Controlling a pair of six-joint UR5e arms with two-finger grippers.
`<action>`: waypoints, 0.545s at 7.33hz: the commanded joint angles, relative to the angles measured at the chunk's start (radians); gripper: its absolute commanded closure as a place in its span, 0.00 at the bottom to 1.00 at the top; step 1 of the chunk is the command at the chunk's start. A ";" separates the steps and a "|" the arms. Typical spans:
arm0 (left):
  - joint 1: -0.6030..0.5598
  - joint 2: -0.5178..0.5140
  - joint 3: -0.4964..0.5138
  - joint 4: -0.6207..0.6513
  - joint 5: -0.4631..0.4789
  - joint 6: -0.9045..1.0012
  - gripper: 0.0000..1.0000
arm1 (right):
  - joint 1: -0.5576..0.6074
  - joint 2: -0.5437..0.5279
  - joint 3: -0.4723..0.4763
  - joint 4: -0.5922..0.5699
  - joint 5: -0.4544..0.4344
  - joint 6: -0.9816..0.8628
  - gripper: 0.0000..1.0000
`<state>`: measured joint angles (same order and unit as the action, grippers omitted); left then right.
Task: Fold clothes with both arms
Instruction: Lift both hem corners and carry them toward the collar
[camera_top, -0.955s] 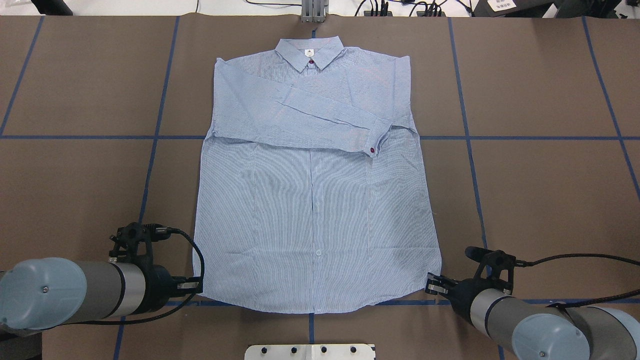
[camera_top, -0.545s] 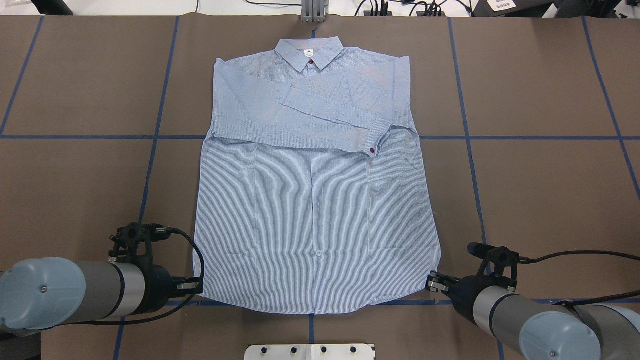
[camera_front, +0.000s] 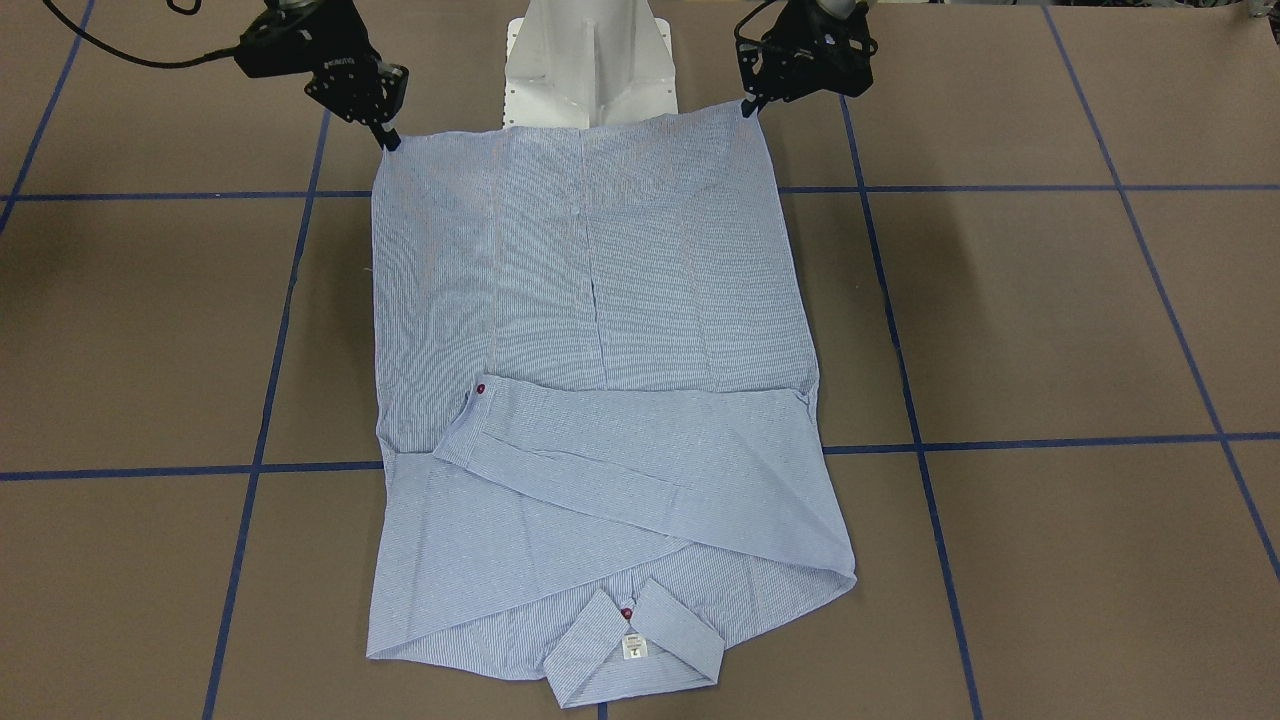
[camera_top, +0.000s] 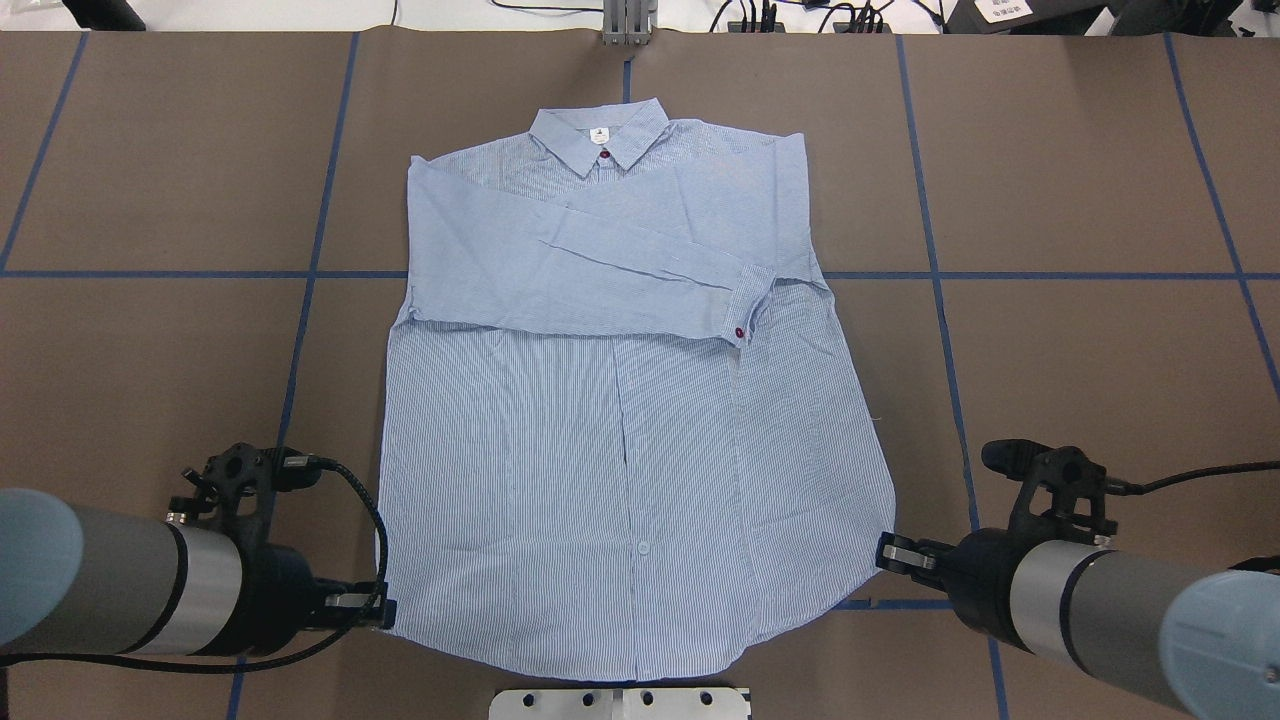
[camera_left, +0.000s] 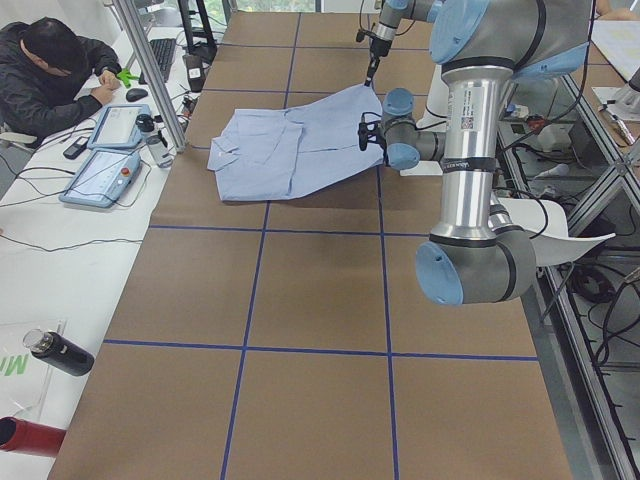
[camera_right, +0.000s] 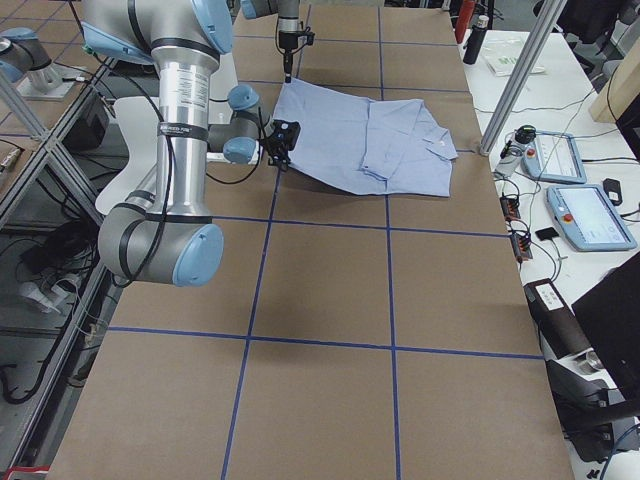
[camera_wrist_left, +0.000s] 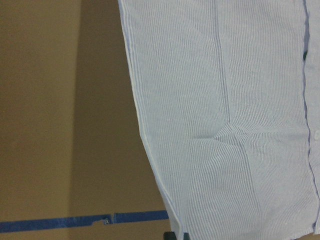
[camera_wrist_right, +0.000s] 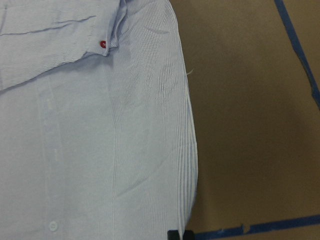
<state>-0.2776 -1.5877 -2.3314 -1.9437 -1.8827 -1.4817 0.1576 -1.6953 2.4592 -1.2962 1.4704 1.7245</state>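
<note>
At the lower edge of the overhead view, the left pincer (camera_top: 385, 606) and right pincer (camera_top: 885, 549) are each closed on one corner of the hem (camera_top: 560, 655) of the shirt (camera_top: 620, 430), which lies at the middle of the surface (camera_top: 1100, 350), collar (camera_top: 598, 135) toward the frame's top, both sleeves (camera_top: 600, 270) folded across the chest. Risk: each pinch holds only a thin cloth edge, so a corner may slip out, and unequal travel may skew the fold or shift the sleeves. Side views show the hem raised off the surface, which the overhead view hides; wrist views show little of the grip.
</note>
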 joint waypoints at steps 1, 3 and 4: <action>-0.009 0.002 -0.170 0.133 -0.100 -0.002 1.00 | 0.014 0.009 0.260 -0.234 0.141 0.003 1.00; -0.066 -0.050 -0.205 0.254 -0.139 -0.003 1.00 | 0.136 0.048 0.241 -0.287 0.228 -0.009 1.00; -0.128 -0.116 -0.122 0.264 -0.133 -0.003 1.00 | 0.198 0.143 0.131 -0.288 0.228 -0.014 1.00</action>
<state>-0.3418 -1.6399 -2.5125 -1.7146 -2.0141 -1.4843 0.2844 -1.6339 2.6796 -1.5685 1.6827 1.7176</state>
